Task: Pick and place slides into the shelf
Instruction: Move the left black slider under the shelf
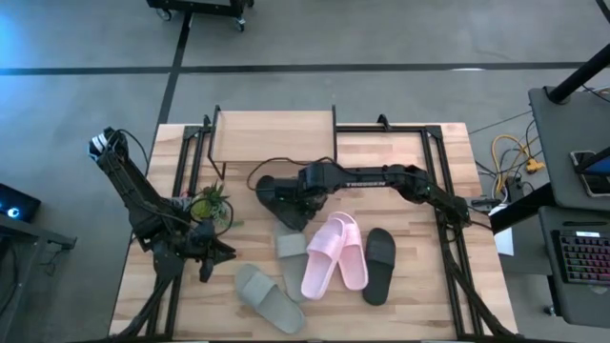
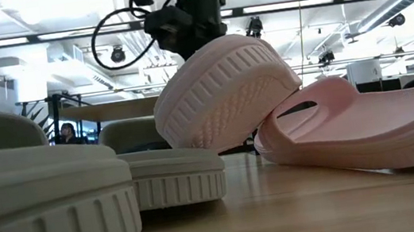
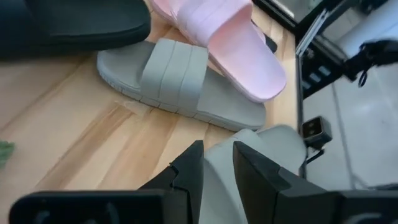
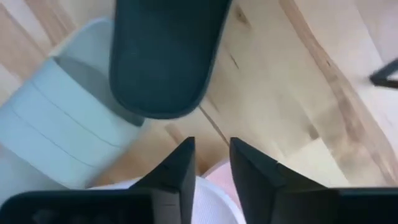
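Two pink slides (image 1: 332, 253) mid-table, overlapping.

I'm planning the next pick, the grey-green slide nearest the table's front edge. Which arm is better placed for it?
Probably the left. The left gripper hangs beside that grey-green rubber slide, fingers slightly apart. The right gripper is farther back, over the black rubber slide near the small wooden shelf.

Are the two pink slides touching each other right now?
Touching. The low view shows the tilted pink slide leaning against the flat pink slide, and the high view shows them overlapping.
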